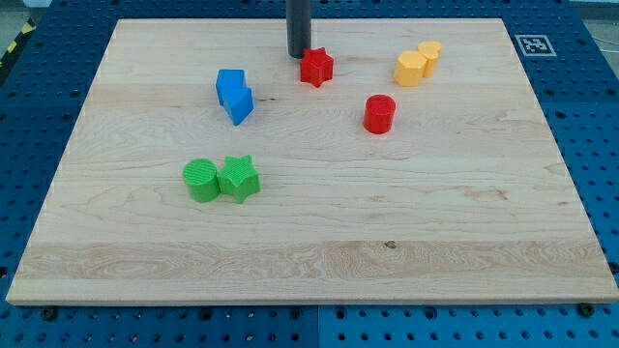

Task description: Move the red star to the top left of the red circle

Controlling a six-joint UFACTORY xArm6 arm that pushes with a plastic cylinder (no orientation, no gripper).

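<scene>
Rod tip (298,54) sits just left of the red star (316,67).
The star lies up and left of the red circle (379,113); the rod has no hand and holds nothing.

Red star (316,67): small ridged star-shaped block, flat on bench, near far edge, roughly midway between left and right edges. Red circle (379,113): short upright cylinder, flat top up, nearer bench centre, toward right edge from star. Star lies up-left of circle, clearly apart, not touching.
</scene>
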